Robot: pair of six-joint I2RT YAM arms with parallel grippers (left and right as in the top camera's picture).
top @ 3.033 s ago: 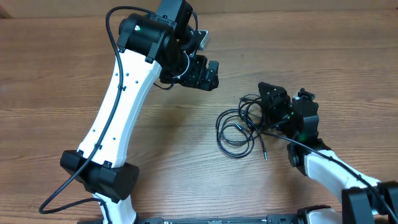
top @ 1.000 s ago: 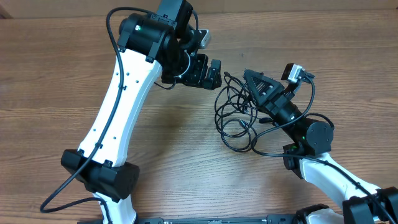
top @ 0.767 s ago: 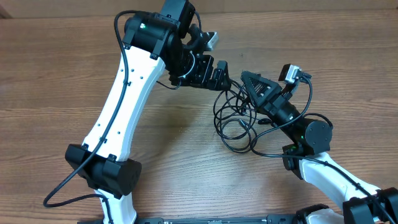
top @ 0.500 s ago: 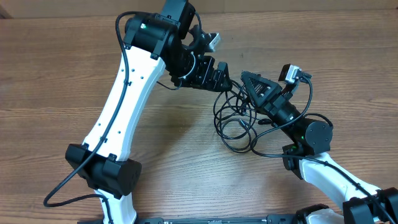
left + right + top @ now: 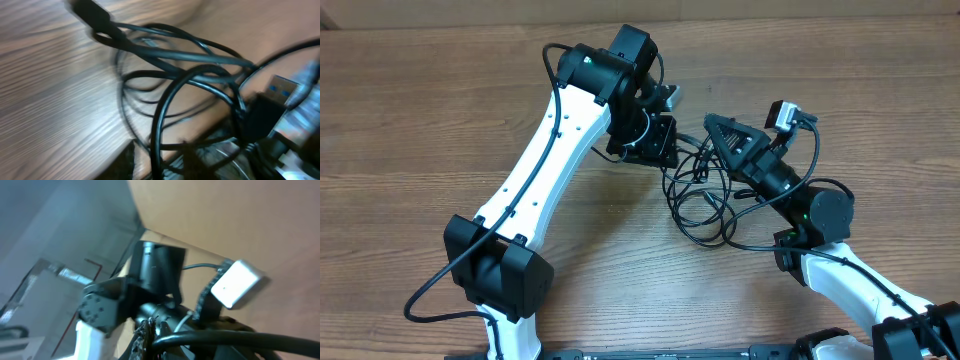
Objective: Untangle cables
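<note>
The cables [image 5: 701, 203] lie as one tangled black bundle on the wooden table, and some strands rise up to my right gripper [image 5: 713, 125]. That gripper is lifted above the table and shut on the cables. Its pads [image 5: 149, 330] meet in the right wrist view, with a black strand [image 5: 240, 340] running beside them. My left gripper [image 5: 665, 150] sits at the bundle's upper left edge. The left wrist view is blurred and shows cable loops [image 5: 200, 70] and a silvery plug [image 5: 280, 89]. One strand [image 5: 157, 145] runs between the dark fingers, and their closure is unclear.
The wooden table [image 5: 410, 150] stretches out to the left and front. My left arm's white link [image 5: 535, 170] crosses the middle of it. The left arm's wrist and white camera block [image 5: 235, 284] stand close in front of my right gripper.
My left arm has swung right and down onto the bundle's upper left, and its jaws have narrowed. The right arm and the lifted strands have risen.
</note>
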